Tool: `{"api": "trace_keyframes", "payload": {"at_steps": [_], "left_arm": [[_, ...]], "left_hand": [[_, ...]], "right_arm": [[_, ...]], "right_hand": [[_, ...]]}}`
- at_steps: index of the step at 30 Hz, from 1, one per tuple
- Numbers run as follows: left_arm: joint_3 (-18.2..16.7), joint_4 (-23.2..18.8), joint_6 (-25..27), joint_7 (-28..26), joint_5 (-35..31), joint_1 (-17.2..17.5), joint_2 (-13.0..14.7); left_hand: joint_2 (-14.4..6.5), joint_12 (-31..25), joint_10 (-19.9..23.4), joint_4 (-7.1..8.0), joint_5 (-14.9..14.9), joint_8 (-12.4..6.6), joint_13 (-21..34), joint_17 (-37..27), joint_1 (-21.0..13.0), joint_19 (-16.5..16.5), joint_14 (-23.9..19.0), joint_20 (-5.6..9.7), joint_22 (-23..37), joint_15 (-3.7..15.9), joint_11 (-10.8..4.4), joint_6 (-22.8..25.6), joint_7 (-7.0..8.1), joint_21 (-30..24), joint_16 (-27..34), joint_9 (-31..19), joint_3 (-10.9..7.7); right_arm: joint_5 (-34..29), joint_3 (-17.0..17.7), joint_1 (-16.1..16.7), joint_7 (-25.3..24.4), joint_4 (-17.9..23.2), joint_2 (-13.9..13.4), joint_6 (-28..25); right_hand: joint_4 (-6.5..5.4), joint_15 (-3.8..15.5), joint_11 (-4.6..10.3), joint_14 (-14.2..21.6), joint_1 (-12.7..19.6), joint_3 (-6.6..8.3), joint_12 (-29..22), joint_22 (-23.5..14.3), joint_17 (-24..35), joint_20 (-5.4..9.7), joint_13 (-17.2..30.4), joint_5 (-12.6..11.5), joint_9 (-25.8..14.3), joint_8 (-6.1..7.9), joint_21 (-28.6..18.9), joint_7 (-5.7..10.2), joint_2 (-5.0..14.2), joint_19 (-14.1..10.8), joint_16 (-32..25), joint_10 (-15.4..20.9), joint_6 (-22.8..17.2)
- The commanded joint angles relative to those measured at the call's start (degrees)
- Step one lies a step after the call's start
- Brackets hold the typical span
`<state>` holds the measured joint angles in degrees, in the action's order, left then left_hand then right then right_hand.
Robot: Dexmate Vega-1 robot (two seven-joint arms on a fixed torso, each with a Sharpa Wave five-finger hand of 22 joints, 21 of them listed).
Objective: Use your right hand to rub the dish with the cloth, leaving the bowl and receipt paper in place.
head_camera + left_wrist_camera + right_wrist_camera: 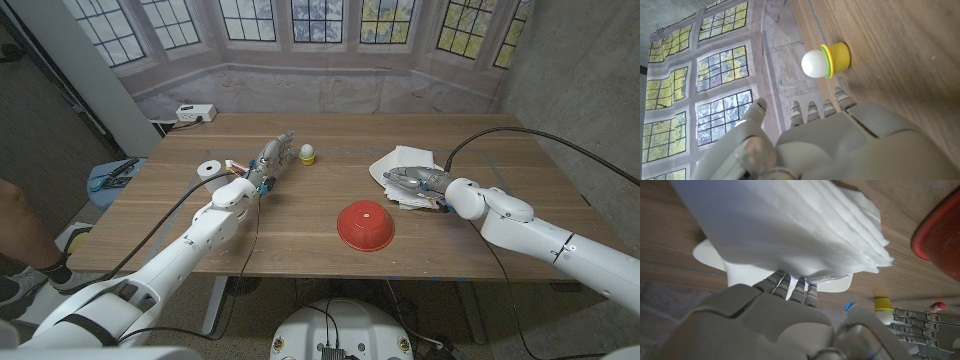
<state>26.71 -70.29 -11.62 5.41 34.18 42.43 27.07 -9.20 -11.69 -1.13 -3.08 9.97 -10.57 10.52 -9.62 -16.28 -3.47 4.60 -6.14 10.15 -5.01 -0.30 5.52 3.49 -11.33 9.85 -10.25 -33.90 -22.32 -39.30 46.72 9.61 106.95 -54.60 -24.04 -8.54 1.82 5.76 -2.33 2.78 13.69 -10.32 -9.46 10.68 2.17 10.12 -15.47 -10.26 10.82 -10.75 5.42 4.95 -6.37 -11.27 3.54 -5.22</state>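
Bowl: red bowl (365, 226) sits upside down, closest to you, untouched.
Right hand (412, 182): your fingers lie on the white cloth (402, 162), pressing it on the dish (710, 255) at 2 o'clock from the bowl.
Left hand (268, 160): fingers together, nothing held, yellow-and-white toy (308, 154) just beyond.
Receipt roll (209, 168): 10 o'clock, well apart.

Bare table separates bowl (365, 225) from cloth (405, 165).

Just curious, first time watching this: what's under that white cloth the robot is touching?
A white dish peeks out beneath the cloth, which the right hand presses on. Most of the dish is covered, so anything on it is hidden.
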Motion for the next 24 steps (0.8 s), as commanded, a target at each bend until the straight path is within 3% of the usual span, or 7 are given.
{"api": "trace_keyframes", "payload": {"at_steps": [1,24], "left_arm": [[-0.05,-0.97,0.37,-0.22,0.12,0.55,0.39],[-1.03,-3.28,0.28,-0.17,0.96,2.44,1.97]], "left_hand": [[-0.09,-0.2,0.11,0.15,0.12,-0.11,0.27,-0.09,0.09,0.23,-0.15,0.0,0.16,-0.19,0.01,0.01,0.03,-0.2,0.35,-0.27,-0.5],[-0.09,-0.18,0.13,0.13,0.12,-0.1,0.27,-0.07,0.11,0.2,-0.18,-0.01,0.16,-0.24,-0.08,0.0,0.06,-0.21,0.33,-0.27,-0.59]], "right_arm": [[1.33,0.69,0.65,-0.47,0.1,-0.92,-0.94],[1.1,0.85,0.83,-0.92,2.63,-1.74,-3.34]], "right_hand": [[-0.02,1.39,-0.08,0.54,-0.31,0.39,-0.34,-0.11,0.18,1.98,0.2,-0.29,-0.15,0.07,-0.25,0.01,2.84,-0.69,-0.14,0.23,0.13],[0.04,1.45,-0.06,0.75,-0.28,0.58,-0.39,-0.11,0.17,1.99,0.22,-0.31,-0.15,0.08,-0.25,0.02,2.76,-0.97,-0.14,0.37,0.13]]}}
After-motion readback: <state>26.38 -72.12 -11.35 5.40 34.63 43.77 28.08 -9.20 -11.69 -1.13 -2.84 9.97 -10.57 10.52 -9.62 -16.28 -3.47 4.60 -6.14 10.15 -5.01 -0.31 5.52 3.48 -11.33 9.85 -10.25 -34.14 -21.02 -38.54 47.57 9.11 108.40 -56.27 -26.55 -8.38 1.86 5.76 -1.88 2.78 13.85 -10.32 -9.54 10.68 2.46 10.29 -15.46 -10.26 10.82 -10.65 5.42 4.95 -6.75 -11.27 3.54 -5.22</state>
